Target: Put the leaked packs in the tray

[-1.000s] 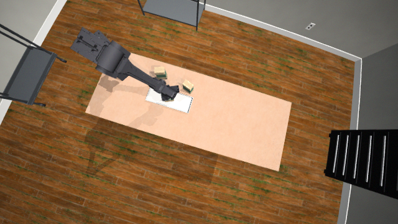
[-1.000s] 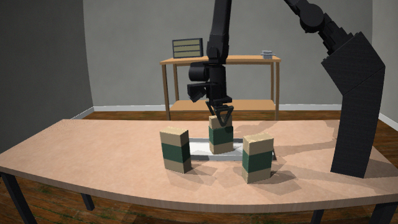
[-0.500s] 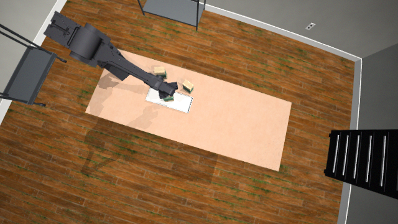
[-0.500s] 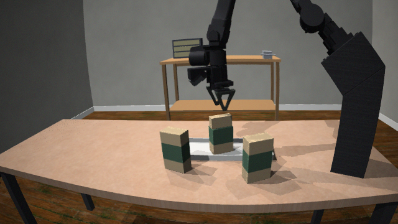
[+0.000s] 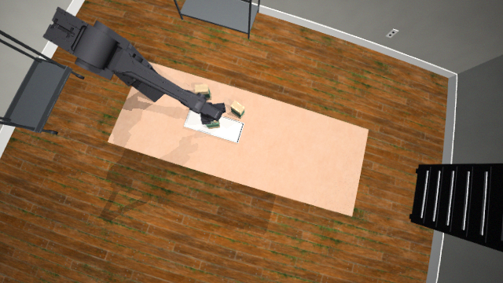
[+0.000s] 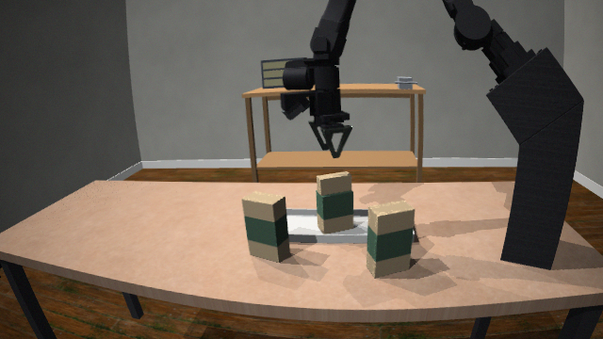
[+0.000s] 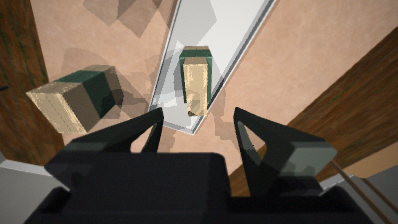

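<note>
Three coffee packs appear from above: one (image 5: 213,123) in the tray (image 5: 232,131), two on the counter (image 5: 295,157). From the exterior, the gripper (image 6: 334,141) hangs above the tray pack, apart from it. At the wrist, the fingers are spread, empty.

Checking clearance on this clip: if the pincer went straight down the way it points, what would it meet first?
Most likely the top of the coffee pack standing in the tray; the open, empty pincer hangs above it, though the wrist view suggests it may be slightly off-centre.

Wrist cam: gripper (image 7: 197,122) open w/ nothing in it, above a coffee pack (image 7: 196,82) standing upright in the tray (image 7: 235,30), another pack (image 7: 75,97) off to the side.
</note>
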